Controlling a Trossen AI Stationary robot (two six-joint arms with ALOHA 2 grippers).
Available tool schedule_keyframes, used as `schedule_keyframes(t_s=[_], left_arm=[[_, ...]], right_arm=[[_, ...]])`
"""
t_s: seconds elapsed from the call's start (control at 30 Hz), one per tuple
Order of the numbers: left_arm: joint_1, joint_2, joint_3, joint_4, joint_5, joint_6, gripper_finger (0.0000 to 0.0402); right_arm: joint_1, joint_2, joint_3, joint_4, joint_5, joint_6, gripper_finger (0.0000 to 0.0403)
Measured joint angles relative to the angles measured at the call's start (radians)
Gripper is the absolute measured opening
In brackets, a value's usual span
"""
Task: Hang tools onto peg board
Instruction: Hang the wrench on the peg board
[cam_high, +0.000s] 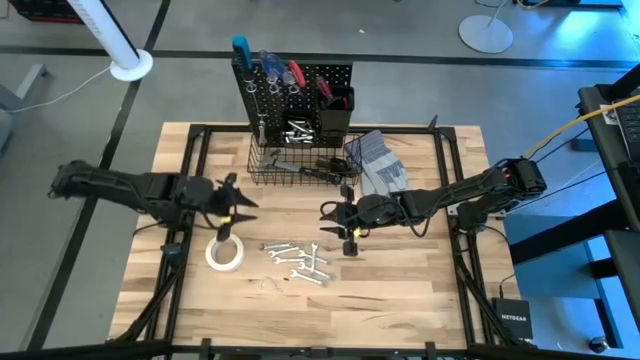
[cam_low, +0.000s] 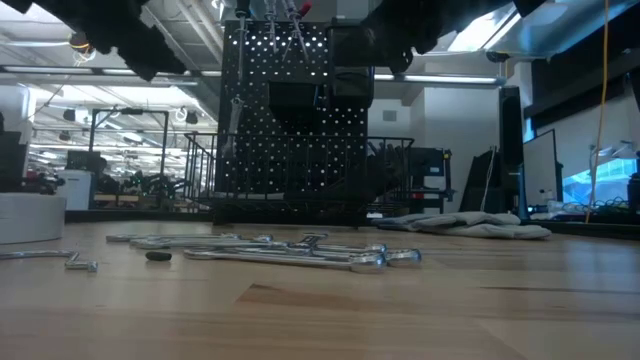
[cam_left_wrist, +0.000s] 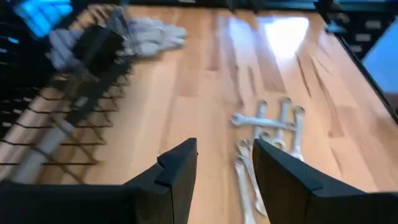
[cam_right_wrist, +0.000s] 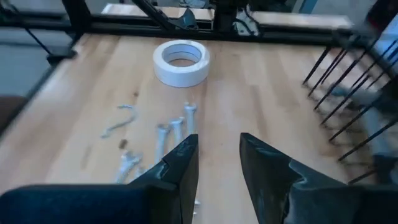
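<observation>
The peg board (cam_high: 293, 92) stands upright at the table's far edge, with a few tools on its hooks and a wire basket (cam_high: 300, 165) at its foot. Several silver wrenches (cam_high: 298, 262) lie flat in a loose pile on the wood, also in the low view (cam_low: 300, 250). To their left a white tape roll (cam_high: 225, 252) lies flat. My left gripper (cam_high: 240, 200) hovers open above the tape roll (cam_right_wrist: 181, 61), left of the basket. My right gripper (cam_high: 326, 220) hovers open above the pile's right end. In both wrist views nothing is between the fingers (cam_left_wrist: 180, 168) (cam_right_wrist: 183, 158).
Grey work gloves (cam_high: 378, 165) lie right of the basket. A small loose silver hook (cam_high: 268, 285) lies near the table's front, left of the wrenches. Bare wood (cam_high: 400, 290) spreads at the front right.
</observation>
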Motion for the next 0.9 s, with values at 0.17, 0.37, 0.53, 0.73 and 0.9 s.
schedule_keyframes(t_s=[0.17,0.37,0.53,0.73,0.9], left_arm=[[-0.142,0.112,0.000,0.000,-0.090,-0.090,0.0148],[-0.223,0.314,0.001,0.019,-0.107,-0.270,0.0148],[-0.226,0.510,0.067,0.017,-0.100,-0.333,0.0148],[-0.213,0.741,0.231,-0.092,-0.096,-0.336,0.0148],[-0.180,0.898,0.337,-0.207,-0.049,-0.337,0.0148]], right_arm=[[-0.001,0.000,0.000,-0.005,-0.102,0.085,0.0122],[0.043,0.000,0.000,-0.082,-0.143,0.161,0.0122],[0.126,0.013,0.000,-0.111,-0.054,0.182,0.0122],[0.184,0.069,0.000,-0.117,0.092,0.156,0.0122],[0.180,0.097,0.000,-0.134,0.108,0.149,0.0122]])
